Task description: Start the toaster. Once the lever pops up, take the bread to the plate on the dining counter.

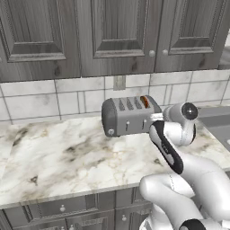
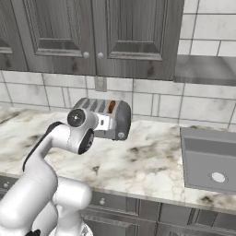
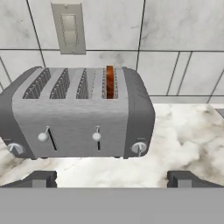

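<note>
We note the white-and-grey veined marble desk over grey cabinets, running along a wall of pale tiles beneath dark grey panelled wall cupboards. To the right in the right base view, a grey sink basin is set into the desk. The boxy grey metal toaster with rounded ends stands on the desk near the tiled wall, below a pale wall switch plate; its long side with two levers and small round knobs faces the hand camera. We see the small brown slice of bread upright in the rightmost top slot in the hand view. The pincer sits level with the toaster's front, just short of it, fingers spread fully wide and holding nothing.
</note>
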